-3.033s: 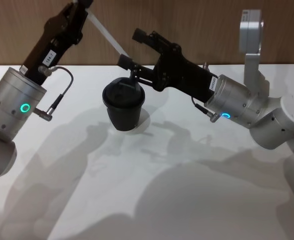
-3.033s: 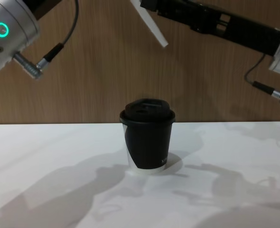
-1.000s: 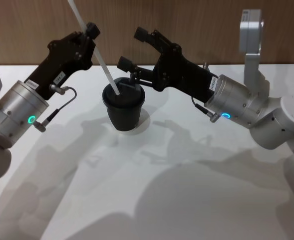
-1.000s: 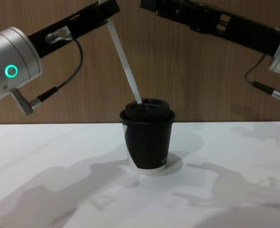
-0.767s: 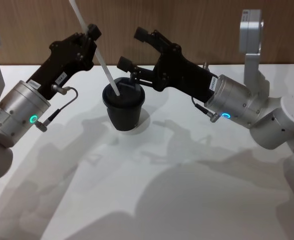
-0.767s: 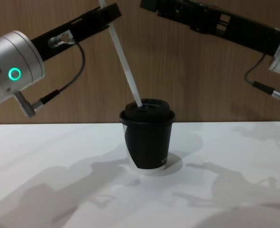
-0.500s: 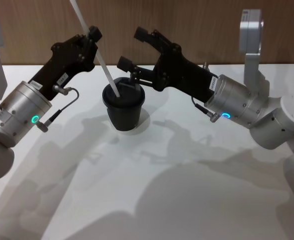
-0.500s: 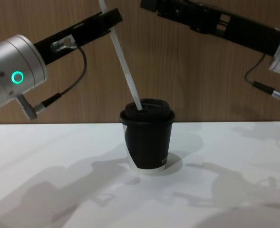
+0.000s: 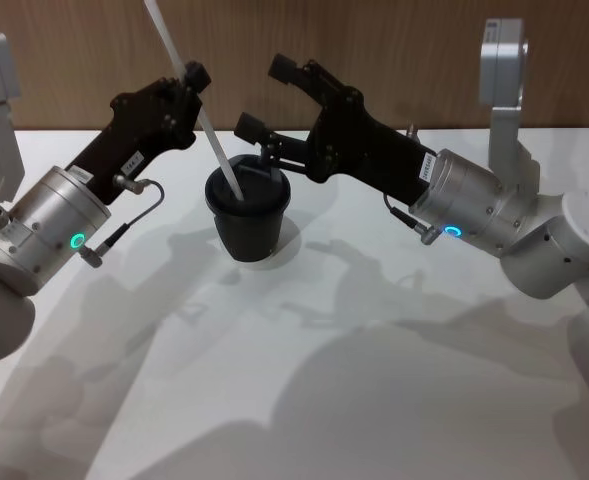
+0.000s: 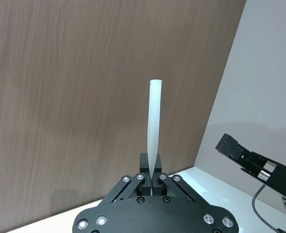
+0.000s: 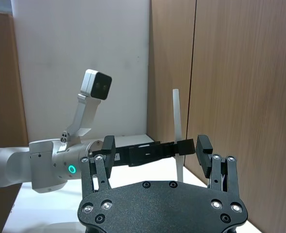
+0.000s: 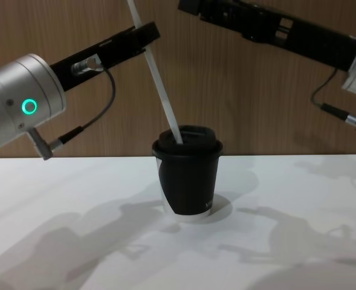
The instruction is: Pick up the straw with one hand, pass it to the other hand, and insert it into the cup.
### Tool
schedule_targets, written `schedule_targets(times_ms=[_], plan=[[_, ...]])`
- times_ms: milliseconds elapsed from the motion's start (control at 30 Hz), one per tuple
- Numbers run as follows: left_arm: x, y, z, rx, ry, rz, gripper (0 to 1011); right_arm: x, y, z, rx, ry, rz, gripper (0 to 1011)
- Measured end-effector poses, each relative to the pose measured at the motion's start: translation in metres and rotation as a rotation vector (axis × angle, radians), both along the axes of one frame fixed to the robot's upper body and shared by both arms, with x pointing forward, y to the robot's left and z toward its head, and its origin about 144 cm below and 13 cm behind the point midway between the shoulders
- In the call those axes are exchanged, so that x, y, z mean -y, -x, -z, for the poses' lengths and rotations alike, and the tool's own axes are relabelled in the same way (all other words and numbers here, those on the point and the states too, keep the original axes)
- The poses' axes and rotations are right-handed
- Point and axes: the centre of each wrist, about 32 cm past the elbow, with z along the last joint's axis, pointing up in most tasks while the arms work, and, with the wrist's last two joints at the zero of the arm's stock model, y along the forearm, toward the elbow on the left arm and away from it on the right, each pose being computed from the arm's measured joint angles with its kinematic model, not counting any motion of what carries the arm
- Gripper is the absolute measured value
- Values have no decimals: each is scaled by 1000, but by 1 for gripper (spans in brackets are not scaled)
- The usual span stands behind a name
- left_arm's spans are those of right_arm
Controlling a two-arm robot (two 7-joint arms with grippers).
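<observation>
The white straw [image 9: 211, 135] slants down from my left gripper [image 9: 188, 84], which is shut on its upper part. Its lower end meets the lid of the black cup [image 9: 247, 220] standing on the white table [image 9: 374, 350]; how deep it goes I cannot tell. From the chest, the straw [image 12: 162, 90] leans from upper left onto the cup [image 12: 188, 178], with the left gripper [image 12: 150, 33] gripping it high up. The left wrist view has the straw [image 10: 154, 126] rising from the shut left gripper [image 10: 151, 171]. My right gripper [image 9: 266, 97] hovers open just behind and above the cup, empty; the right gripper [image 11: 155, 146] frames the straw [image 11: 176, 121].
A brown wooden wall [image 12: 256, 103] runs along the far edge of the table [image 12: 286, 199]. The right arm [image 12: 298, 36] stretches across above the cup from the right. The robot's left arm shows in the right wrist view.
The left arm carried the straw down from high above the cup until its lower end met the lid, then shifted slightly right, standing the straw more upright. The right gripper stayed put and open.
</observation>
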Motion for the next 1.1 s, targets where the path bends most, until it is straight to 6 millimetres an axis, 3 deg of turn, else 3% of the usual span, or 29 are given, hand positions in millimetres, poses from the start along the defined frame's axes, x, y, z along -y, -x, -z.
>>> schedule_targets(times_ms=[233,367,1100], plan=[[2,-2,2,-15,-7,11,19,0,0,0,0,0,0,1001],[4,-3,4,-27,-17,18,93,0,0,0,0,0,0,1001],[-3,10,10,-48,-8,40,796,0,2,1,-2,-1,0,1001]])
